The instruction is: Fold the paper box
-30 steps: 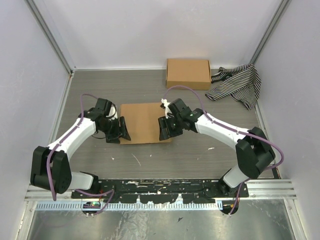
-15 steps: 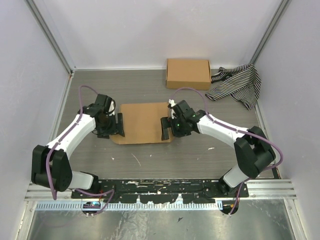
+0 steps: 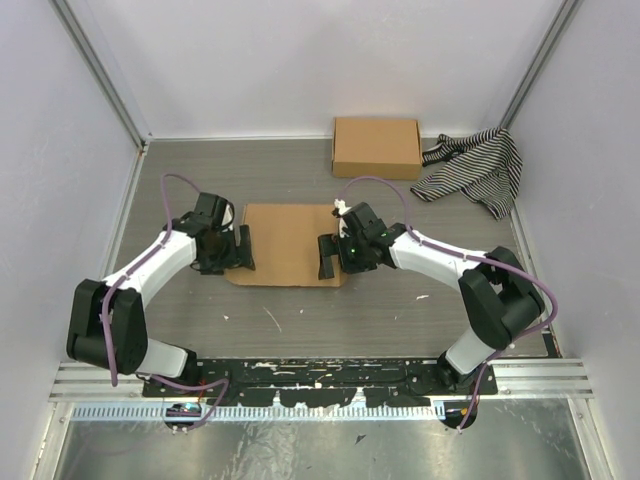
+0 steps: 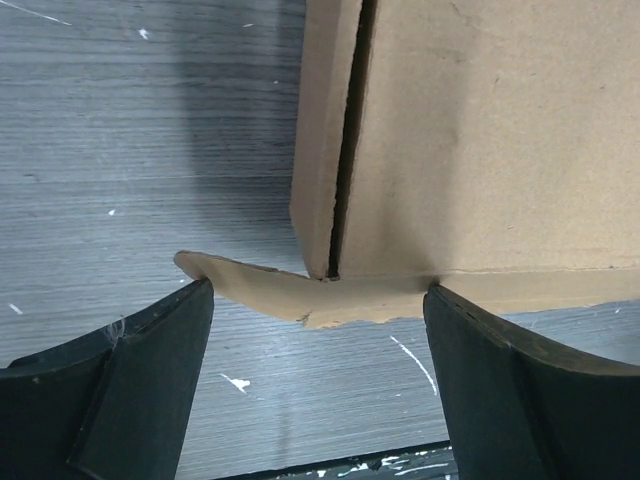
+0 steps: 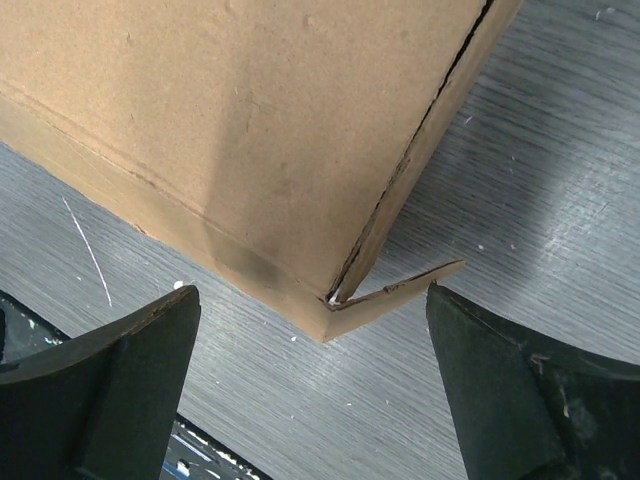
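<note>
Your left arm (image 3: 150, 268) and right arm (image 3: 432, 258) have white links with black joints. A purple cable (image 3: 168, 183) loops along each. The left tool (image 3: 243, 248) and right tool (image 3: 325, 256) end in dark, wedge-shaped fingers (image 4: 150, 345).

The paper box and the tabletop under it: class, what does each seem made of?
The paper box: brown cardboard, matt, probably corrugated; thick cut edges, creased folds. The tabletop: grey, matt, wood-grain streaks with white scuffs; perhaps laminate, cannot tell.
</note>
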Robot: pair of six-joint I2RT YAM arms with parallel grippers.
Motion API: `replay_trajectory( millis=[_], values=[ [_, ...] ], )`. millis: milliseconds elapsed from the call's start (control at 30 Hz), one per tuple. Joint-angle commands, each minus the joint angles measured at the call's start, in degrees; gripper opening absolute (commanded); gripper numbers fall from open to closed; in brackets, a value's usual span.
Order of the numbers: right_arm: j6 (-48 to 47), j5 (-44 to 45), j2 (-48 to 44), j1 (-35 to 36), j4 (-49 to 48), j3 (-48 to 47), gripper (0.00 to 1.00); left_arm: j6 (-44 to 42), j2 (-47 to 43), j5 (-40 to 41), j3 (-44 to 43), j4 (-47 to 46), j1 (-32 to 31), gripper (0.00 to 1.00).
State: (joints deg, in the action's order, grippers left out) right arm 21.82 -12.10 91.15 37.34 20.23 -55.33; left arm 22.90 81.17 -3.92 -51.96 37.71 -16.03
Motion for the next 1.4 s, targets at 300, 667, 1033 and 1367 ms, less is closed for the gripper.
replay_trajectory(
  millis=[300,667,1033,1367],
  values=[
    [0.8,-3.2,-2.0,0.1,-4.2,-1.6,0.92,1.9,2.0,-12.6,2.5,-4.1,-1.2,0.78],
    [-0.5,-1.3,6.1,-2.5,4.9,-16.3,0.86,4.0,11.4,-20.8,-11.2,1.4,-1.3,0.63],
    [0.3,-2.9,16.0,-7.1,21.1,-30.5,0.79,-0.6,25.0,-19.8,-32.7,19.5,-1.3,0.54],
    [-0.9,-0.2,14.8,-7.7,25.2,-29.8,0.89,1.0,25.2,-21.8,-31.9,18.4,-1.4,0.52]
  ],
)
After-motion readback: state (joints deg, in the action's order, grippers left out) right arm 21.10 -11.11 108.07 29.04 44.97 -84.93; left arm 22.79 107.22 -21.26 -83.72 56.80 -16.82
